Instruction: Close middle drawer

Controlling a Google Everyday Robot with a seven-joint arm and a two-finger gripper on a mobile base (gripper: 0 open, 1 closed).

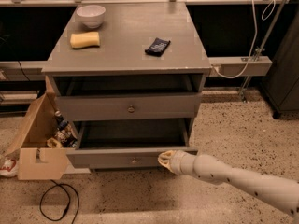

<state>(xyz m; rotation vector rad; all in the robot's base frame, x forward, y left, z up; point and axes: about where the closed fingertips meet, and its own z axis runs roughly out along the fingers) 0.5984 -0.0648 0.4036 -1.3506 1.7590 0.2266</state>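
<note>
While the middle drawer (117, 159) stands pulled out toward the near side | tool (164, 159) sits at its front panel, just right of the knob (134, 161), judged placed to push it in | tool's grip state: cannot tell | closing not yet done.

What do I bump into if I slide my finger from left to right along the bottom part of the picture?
Cardboard box → lower drawer's knob → pincer, at that drawer's front near its right end → robot arm.
</note>
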